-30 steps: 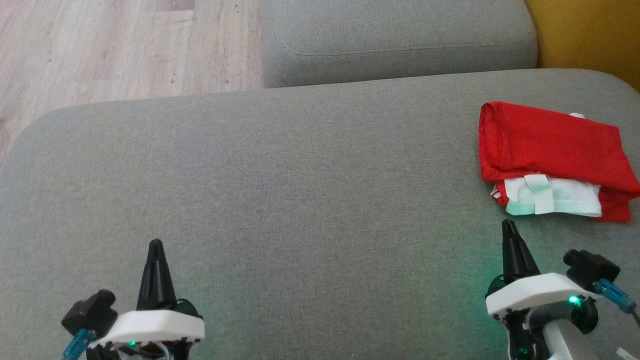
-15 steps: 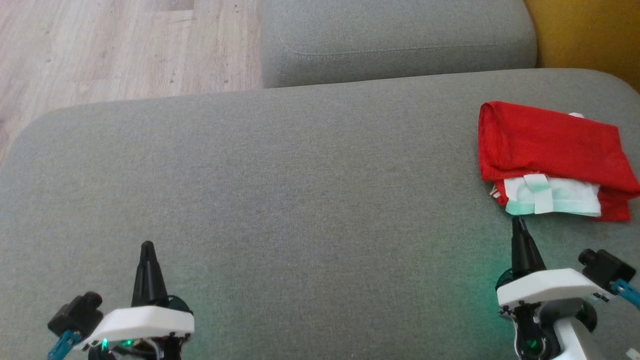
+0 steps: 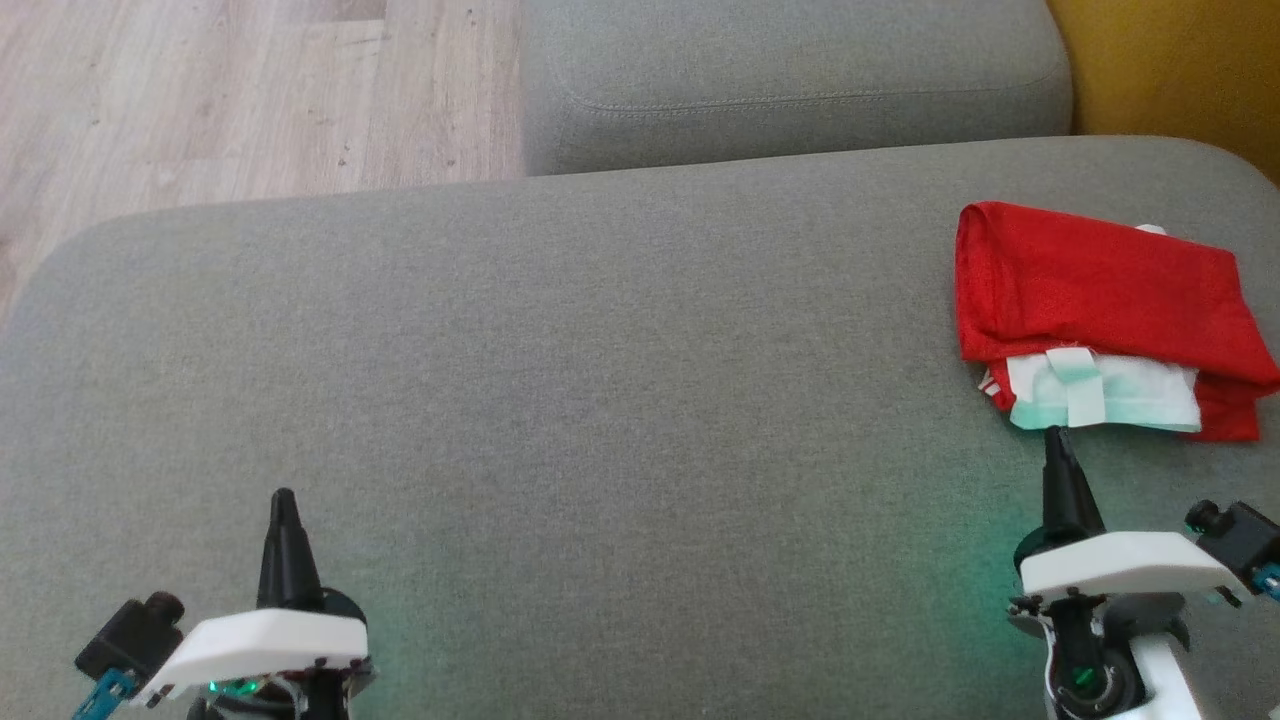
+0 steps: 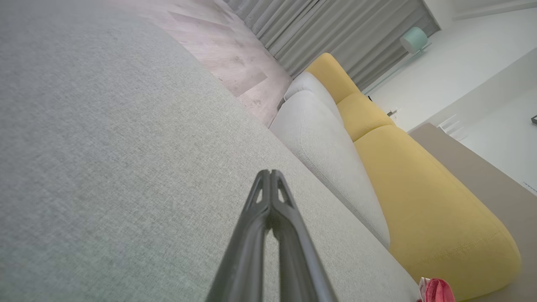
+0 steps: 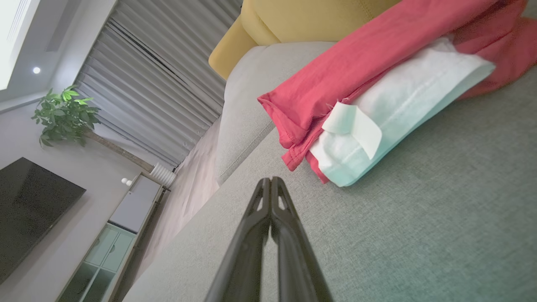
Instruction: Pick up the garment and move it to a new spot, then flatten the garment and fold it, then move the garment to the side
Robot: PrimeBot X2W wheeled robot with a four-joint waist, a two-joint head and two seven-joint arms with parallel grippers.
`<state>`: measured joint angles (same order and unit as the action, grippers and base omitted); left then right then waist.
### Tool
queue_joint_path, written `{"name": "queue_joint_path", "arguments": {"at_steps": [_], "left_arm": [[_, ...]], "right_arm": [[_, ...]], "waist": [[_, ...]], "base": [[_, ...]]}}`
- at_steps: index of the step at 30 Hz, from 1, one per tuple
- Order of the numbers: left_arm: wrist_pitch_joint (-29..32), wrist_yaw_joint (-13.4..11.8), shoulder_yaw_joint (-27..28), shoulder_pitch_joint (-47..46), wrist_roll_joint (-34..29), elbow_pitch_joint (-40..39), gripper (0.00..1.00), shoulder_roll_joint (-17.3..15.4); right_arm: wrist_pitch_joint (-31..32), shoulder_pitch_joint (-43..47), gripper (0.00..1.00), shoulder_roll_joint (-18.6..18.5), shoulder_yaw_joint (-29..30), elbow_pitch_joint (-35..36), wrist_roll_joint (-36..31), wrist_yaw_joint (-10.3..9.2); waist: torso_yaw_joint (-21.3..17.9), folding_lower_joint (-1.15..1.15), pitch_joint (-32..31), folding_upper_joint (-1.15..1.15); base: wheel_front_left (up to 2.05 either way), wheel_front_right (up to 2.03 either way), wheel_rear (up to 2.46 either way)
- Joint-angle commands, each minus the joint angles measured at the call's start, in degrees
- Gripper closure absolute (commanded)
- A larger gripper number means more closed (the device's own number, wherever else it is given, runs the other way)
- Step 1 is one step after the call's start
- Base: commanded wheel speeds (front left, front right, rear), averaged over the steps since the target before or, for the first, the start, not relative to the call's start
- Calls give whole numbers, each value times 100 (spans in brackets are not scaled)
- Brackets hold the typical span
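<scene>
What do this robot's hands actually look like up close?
The left hand and right hand each have two long black fingers tapering to a point, with small cut-outs near the tips. Behind sits a white wedge-shaped cover with a green light, plus a small black camera on a blue plug.

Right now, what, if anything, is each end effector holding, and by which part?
Nothing. The left end effector and right end effector are both shut and empty; the garment lies untouched on the sofa.

One red garment is counted. Two grippers are seen: left gripper, right gripper. Two grey cushions are counted: near cushion, far cushion.
</scene>
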<state>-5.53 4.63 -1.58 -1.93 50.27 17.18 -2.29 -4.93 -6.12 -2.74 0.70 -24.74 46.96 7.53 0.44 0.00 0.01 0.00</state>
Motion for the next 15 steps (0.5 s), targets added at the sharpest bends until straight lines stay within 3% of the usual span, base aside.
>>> {"name": "queue_joint_path", "arguments": {"at_steps": [1,15], "left_arm": [[38,36,155,-304,170,-206,100,-28],[275,87,288,-329,988,-227,100,-34]], "right_arm": [[36,-157,100,-12,-7,245,198,-2],[261,-127,100,-12,113,413,1078,-2]], "waist": [[-1,0,1,0],[-10,0,4,0]], "base": [[0,0,0],[0,0,0]]}}
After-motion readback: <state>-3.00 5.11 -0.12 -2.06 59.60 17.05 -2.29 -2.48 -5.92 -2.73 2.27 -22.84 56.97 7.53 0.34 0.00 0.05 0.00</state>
